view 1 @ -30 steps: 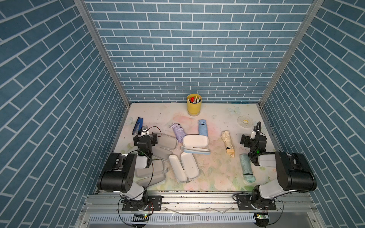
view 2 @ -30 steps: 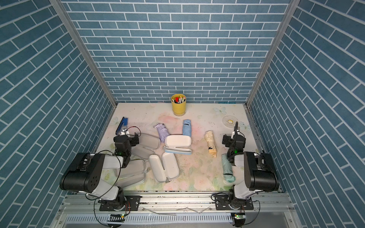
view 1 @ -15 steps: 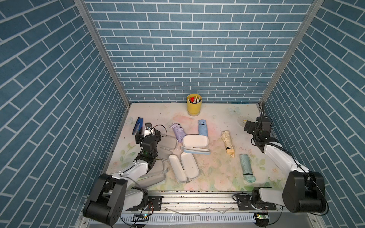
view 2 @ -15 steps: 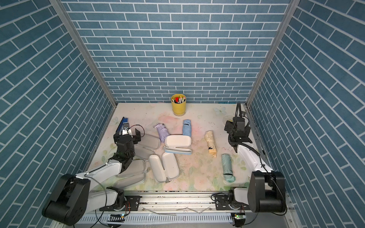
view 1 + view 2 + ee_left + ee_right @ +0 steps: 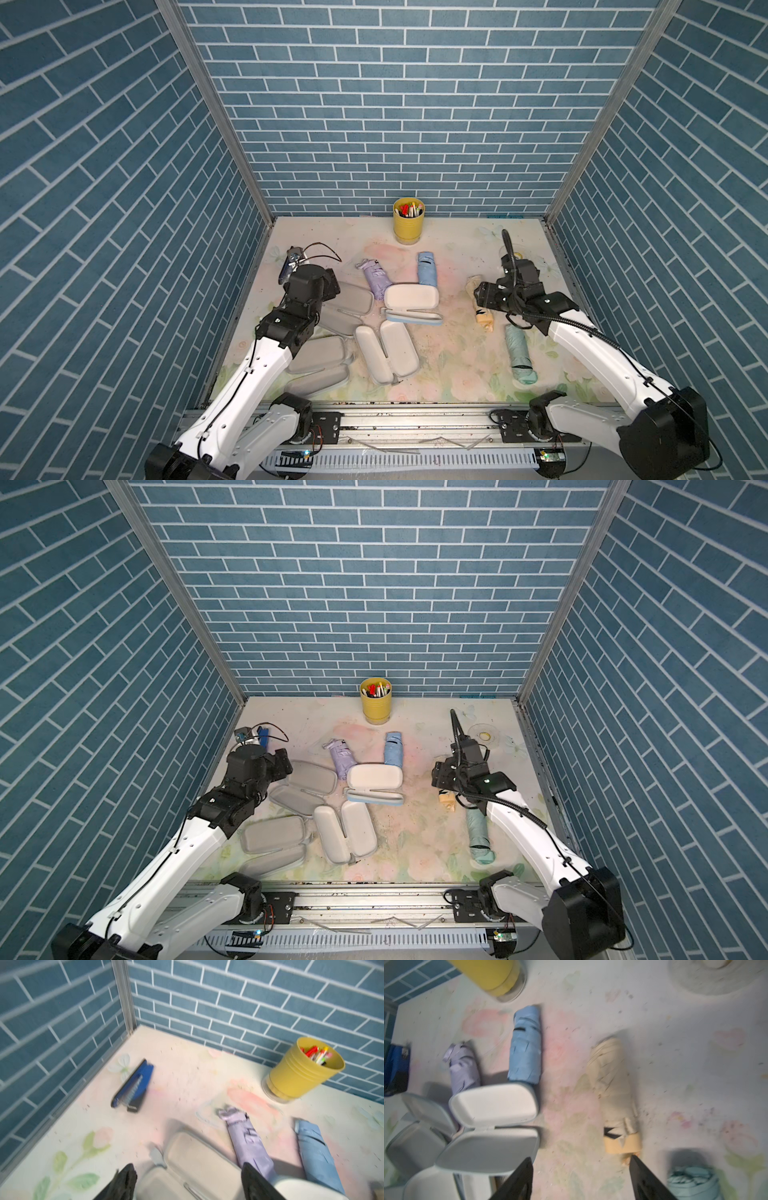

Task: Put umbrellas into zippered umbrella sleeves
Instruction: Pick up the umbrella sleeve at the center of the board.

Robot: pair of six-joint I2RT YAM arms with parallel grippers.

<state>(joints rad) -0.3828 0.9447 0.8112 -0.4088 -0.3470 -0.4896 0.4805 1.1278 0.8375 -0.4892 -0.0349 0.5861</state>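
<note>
Four folded umbrellas lie on the table: lilac (image 5: pixel 376 280), light blue (image 5: pixel 427 269), cream (image 5: pixel 613 1084) and mint green (image 5: pixel 519 353). Several zippered sleeves lie unzipped, grey-white insides up, at left and centre: a blue-edged one (image 5: pixel 411 296), a white pair (image 5: pixel 386 351) and grey ones (image 5: pixel 351 297). My left gripper (image 5: pixel 188 1167) hovers open over a grey sleeve (image 5: pixel 197 1159), the lilac umbrella (image 5: pixel 247 1142) beside one finger. My right gripper (image 5: pixel 581 1158) is open over bare table, one fingertip (image 5: pixel 636 1162) next to the cream umbrella's tan end.
A yellow pen cup (image 5: pixel 409 220) stands at the back wall. A dark blue stapler (image 5: pixel 134 1084) lies by the left wall, and a clear round dish (image 5: pixel 484 733) sits at the back right. Tiled walls close in three sides.
Both arms have unfolded from the front rail and reached out. The right gripper swung from the back right in over the cream umbrella; the left stays over the grey sleeves.
</note>
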